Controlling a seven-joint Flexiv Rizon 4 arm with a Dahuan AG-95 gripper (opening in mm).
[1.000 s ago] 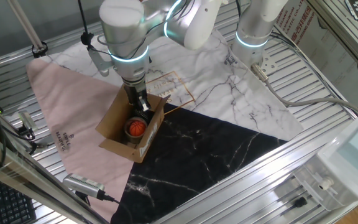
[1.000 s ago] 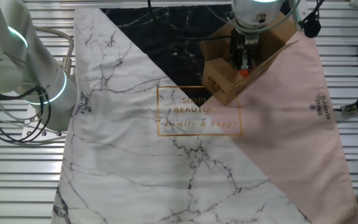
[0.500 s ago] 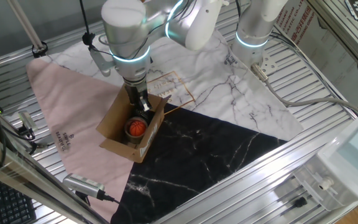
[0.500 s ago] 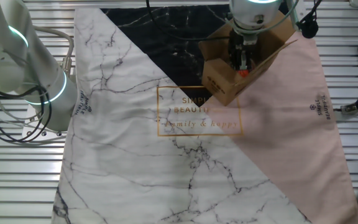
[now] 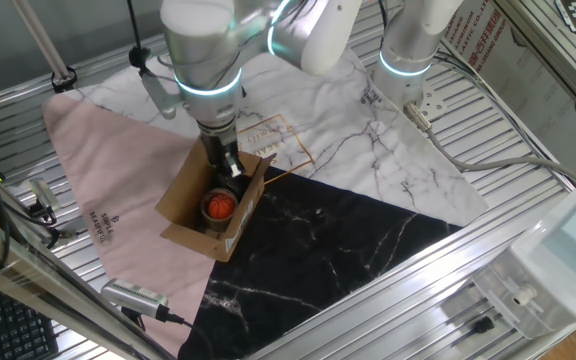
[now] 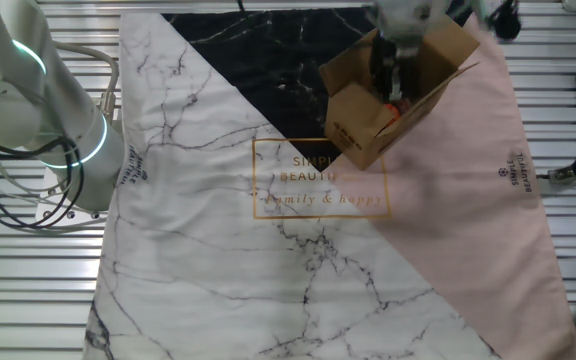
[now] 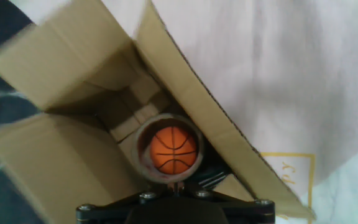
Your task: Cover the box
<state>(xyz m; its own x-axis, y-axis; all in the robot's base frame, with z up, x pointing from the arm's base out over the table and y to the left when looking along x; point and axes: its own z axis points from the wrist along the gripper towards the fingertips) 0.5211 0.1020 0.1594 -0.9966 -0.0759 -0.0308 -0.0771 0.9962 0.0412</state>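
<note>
Box (image 5: 213, 205) open-topped on pink and black cloth (image 5: 98, 200) covering table (image 5: 528, 170), flaps up, holding orange ball (image 5: 220, 205) in a round cup (image 7: 143, 146). Hand (image 5: 230, 168) at far flap; finger spread not discernible.

Matt brown corrugated cardboard is seen in the box (image 5: 211, 205). A soft, matt printed cloth (image 6: 298, 250) is spread over the ribbed, shiny metal desk (image 5: 528, 215).

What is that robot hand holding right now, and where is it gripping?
It cannot be told. The gripper sits at the top edge of the open box, by one flap, but the fingertips are hidden.
</note>
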